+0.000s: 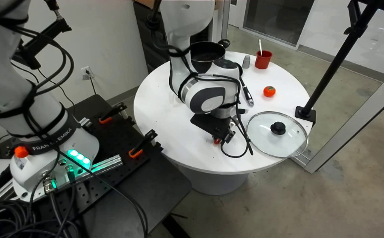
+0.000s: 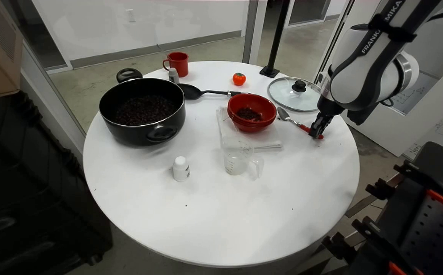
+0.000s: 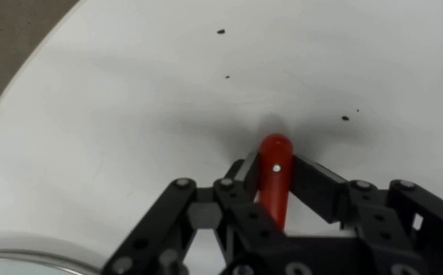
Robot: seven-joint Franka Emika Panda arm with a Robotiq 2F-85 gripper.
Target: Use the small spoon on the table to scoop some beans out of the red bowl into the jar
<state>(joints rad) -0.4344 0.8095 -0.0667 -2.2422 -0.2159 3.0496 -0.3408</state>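
Observation:
The small spoon [image 2: 304, 127] lies on the white table [image 2: 221, 225], its silvery head toward the red bowl [image 2: 263, 105]. My gripper [image 2: 315, 133] is low over the table, shut on the red handle's end. In the wrist view, both fingers [image 3: 276, 168] press the red handle [image 3: 274, 194] from either side; the spoon's head is out of that view. Dark beans [image 2: 248, 114] lie in the red bowl, the top of a stack. The jar [image 2: 238, 157], clear, with a handle and measuring marks, stands in front of the bowl. The arm hides the red bowl in an exterior view [image 1: 208, 99].
A black pot [image 2: 141, 133] with a dark mass inside stands beyond the bowl. A glass lid [image 2: 290, 97] lies near the spoon. A black-handled utensil [image 2: 215, 92], tomato [image 2: 239, 79], red cup [image 2: 179, 65], white shaker [image 2: 181, 170] and folded cloth [image 2: 265, 140] are also on the table.

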